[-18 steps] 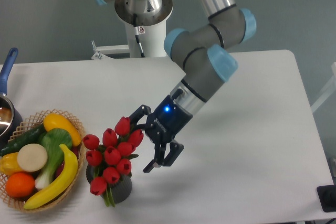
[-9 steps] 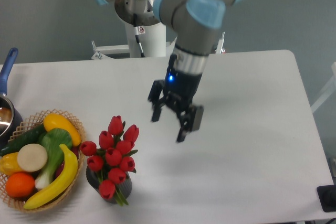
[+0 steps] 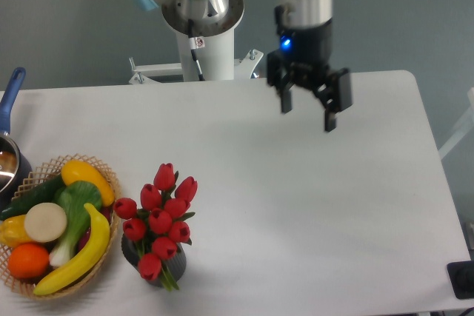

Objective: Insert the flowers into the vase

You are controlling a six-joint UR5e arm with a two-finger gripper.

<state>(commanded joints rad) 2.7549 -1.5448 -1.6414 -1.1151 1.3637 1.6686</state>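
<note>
White counter [image 3: 355,205] under grey wall; tool [image 3: 308,112] above it, fingers spread, gripping nothing; flowers [image 3: 159,216] upright in vase [image 3: 152,266], well below-left of tool, beside basket [image 3: 104,175].

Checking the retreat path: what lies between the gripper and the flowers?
Only bare table in the camera view; the open gripper is far from the flowers in the vase.

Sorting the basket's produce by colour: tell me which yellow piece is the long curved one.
The banana, curving along the basket's right side; the other yellow pieces are short and rounded.
</note>
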